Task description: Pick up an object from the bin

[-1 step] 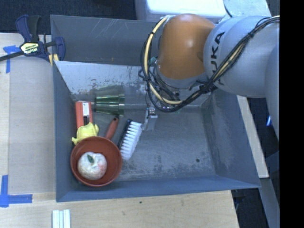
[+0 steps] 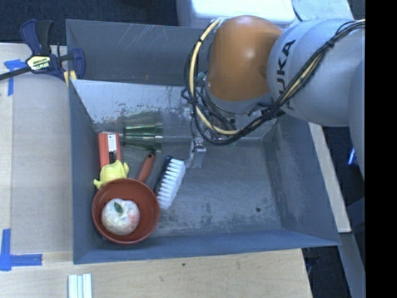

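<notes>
The end effector (image 2: pixel 197 149) hangs just beside the white brush (image 2: pixel 170 182) in the bin (image 2: pixel 248 194).
I cannot tell if it is open or holds anything.

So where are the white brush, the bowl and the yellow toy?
white brush (image 2: pixel 170 180): camera view, on its bristles.
bowl (image 2: pixel 149 201): camera view, on its right wall.
yellow toy (image 2: pixel 113 174): camera view, on its body.

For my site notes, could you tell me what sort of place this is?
Probably a robotics lab's grasping rig: a KUKA arm reaches into a grey metal bin of loose items, including a scrubbing brush and yellow toy duck.
</notes>
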`<state>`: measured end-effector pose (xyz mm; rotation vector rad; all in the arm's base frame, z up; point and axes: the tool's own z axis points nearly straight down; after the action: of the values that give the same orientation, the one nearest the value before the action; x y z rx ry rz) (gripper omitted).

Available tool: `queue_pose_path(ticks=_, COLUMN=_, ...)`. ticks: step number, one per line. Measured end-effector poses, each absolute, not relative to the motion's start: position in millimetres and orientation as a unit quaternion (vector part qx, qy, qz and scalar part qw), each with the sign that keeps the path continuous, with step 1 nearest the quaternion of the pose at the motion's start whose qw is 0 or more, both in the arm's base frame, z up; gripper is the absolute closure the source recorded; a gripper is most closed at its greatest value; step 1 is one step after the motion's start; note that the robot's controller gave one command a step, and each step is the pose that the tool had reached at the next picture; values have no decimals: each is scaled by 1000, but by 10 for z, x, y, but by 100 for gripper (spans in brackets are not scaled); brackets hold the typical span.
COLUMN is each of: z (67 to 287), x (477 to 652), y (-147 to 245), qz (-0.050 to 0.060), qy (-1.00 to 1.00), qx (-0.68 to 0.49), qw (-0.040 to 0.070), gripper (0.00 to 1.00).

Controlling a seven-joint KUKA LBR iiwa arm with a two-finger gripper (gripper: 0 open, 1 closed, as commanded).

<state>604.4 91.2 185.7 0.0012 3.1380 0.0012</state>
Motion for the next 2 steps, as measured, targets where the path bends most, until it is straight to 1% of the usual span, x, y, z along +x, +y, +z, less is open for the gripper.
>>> queue_pose_path(ticks=1, z=873, x=5783, y=994, qz=0, qy=960, qx=-278, qw=3, gripper=0)
queue_pose_path(ticks=2, z=1062, x=5703, y=1069, qz=1, qy=973, qx=-230, qw=4, gripper=0)
